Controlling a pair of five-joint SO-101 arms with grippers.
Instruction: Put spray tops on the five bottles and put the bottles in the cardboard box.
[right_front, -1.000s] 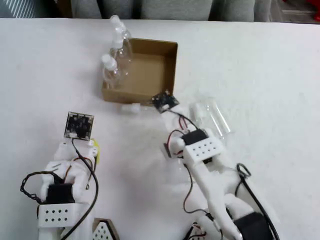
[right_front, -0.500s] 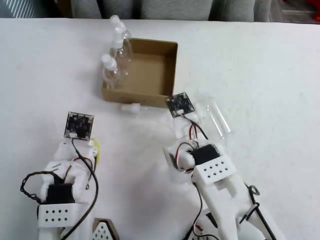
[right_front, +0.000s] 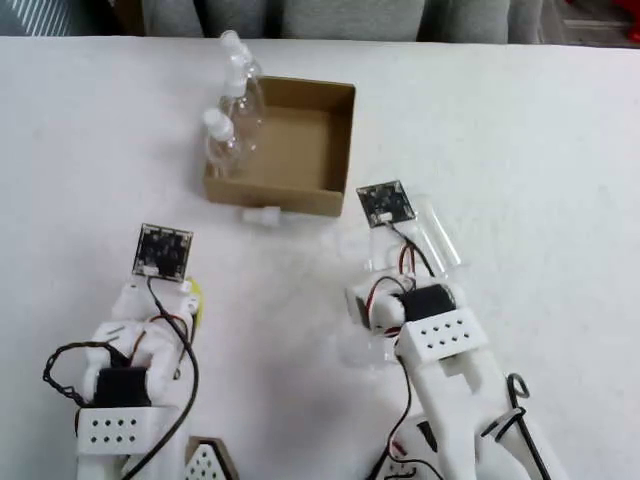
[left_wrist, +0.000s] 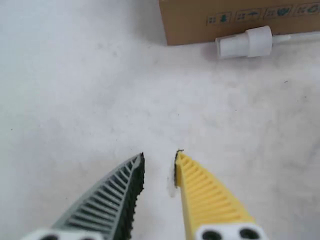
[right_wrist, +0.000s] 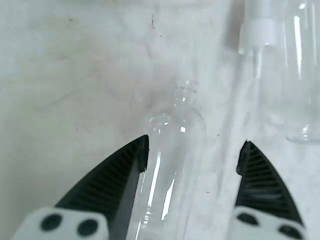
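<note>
Left jaws: almost closed, empty, low over bare bench.
Three capped bottles: in cardboard box, against its left wall; right half free.
Loose spray top: on bench, just beside box's near wall.
Right jaws: open, straddling capless bottle lying on bench.
Risk: the round, slick body may roll or squirt out on closing; neighbouring bottles just beside could be knocked.
Open bench on left flank only.
</note>
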